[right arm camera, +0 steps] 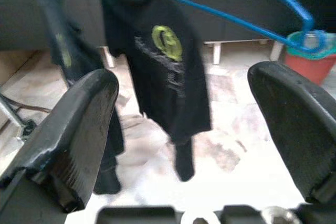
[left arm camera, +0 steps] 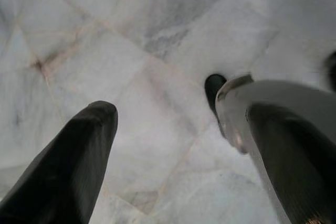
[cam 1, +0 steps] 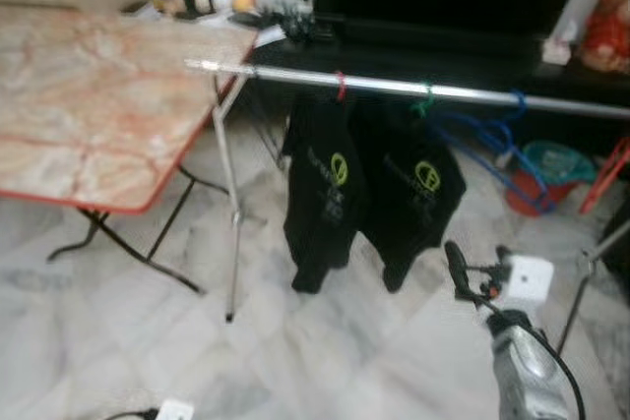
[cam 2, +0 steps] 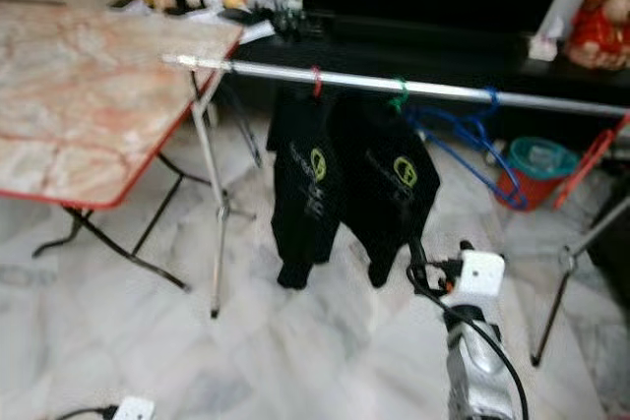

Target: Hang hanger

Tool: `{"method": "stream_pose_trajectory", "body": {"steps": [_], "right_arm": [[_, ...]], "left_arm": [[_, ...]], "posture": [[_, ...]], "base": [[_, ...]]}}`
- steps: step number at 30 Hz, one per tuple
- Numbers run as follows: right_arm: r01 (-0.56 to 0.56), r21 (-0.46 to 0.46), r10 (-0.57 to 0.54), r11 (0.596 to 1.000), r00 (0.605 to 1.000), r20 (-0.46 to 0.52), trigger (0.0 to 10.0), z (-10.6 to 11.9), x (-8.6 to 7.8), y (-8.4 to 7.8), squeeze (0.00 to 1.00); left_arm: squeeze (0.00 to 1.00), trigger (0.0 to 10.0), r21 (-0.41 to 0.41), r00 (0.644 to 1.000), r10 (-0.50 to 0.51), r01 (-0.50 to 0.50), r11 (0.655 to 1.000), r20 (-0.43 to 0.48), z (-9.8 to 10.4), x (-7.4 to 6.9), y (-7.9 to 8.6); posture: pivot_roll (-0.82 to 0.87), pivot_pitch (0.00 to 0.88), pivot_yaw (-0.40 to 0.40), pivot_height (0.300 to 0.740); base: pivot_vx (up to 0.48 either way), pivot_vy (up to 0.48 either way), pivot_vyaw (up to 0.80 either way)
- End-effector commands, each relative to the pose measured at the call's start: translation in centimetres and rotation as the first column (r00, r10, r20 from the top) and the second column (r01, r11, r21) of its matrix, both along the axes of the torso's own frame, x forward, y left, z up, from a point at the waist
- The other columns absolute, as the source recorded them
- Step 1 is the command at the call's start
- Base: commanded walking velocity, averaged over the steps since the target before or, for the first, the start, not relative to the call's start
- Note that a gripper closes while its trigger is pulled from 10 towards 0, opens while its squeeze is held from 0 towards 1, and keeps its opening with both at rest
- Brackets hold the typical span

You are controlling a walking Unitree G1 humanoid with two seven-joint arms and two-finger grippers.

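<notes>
My left gripper (left arm camera: 178, 145) hangs spread over the marble floor (left arm camera: 157, 51). The silver rail (cam 1: 413, 88) is my landmark: the marble-topped table (cam 1: 89, 115) stands by its left end. Two black shirts (cam 1: 374, 184) hang from its middle, and the empty blue hanger (cam 1: 487, 135) hooks on just right of them. My right gripper (right arm camera: 184, 145), fingers spread and empty, hovers below the rail.
</notes>
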State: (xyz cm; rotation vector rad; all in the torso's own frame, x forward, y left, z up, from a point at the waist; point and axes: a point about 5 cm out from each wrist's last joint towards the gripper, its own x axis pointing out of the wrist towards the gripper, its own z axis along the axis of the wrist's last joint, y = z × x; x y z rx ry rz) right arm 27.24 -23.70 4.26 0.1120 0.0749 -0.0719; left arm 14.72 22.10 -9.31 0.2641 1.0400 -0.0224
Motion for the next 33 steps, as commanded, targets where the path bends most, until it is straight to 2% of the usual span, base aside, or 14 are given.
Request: {"method": "stream_pose_trajectory", "body": {"steps": [1,11,15,19,22,33], "right_arm": [[0.012,-0.012,-0.012,1.0,1.0,0.0,10.0,0.3,-0.2,-0.4,0.0],[0.011,-0.013,-0.011,1.0,1.0,0.0,10.0,0.3,-0.4,0.0,0.0],[-0.021,-0.033,0.021,0.999,1.0,0.001,10.0,0.5,-0.1,0.2,0.0],[-0.009,-0.029,0.009,1.0,1.0,0.002,10.0,0.8,0.5,0.6,0.0],[-0.006,-0.017,0.006,1.0,1.0,0.005,10.0,1.0,0.7,0.8,0.0],[-0.013,-0.023,0.014,1.0,1.0,0.02,10.0,1.7,0.5,1.5,0.0]], "left_arm": [[0.0,10.0,-0.018,1.0,0.005,-0.005,1.0,-0.004,-0.2,-0.2,-0.6],[0.0,10.0,-0.037,1.0,0.021,-0.02,0.999,0.007,-0.2,-0.2,-0.5],[0.0,10.0,-0.035,1.0,0.02,-0.02,0.999,0.007,-0.2,-0.2,-0.5],[0.0,10.0,-0.036,1.0,0.019,-0.018,0.999,0.007,-0.1,-0.2,-0.5],[0.0,10.0,-0.037,1.0,0.017,-0.016,0.999,0.006,-0.1,-0.2,-0.5],[0.0,10.0,-0.037,1.0,0.017,-0.016,0.999,0.008,-0.1,-0.2,-0.5]], "posture": [[-0.09,0.0,-0.054,0.74],[-0.09,0.0,-0.055,0.74],[-0.1,0.0,-0.054,0.74],[-0.1,0.0,-0.054,0.74],[-0.1,0.0,-0.054,0.74],[-0.1,0.0,-0.055,0.74]], "base": [[0.0,0.0,0.0],[0.0,0.0,0.0],[0.0,0.0,0.0],[0.0,0.0,0.75],[0.0,0.0,0.0],[0.0,0.0,0.0]]}}
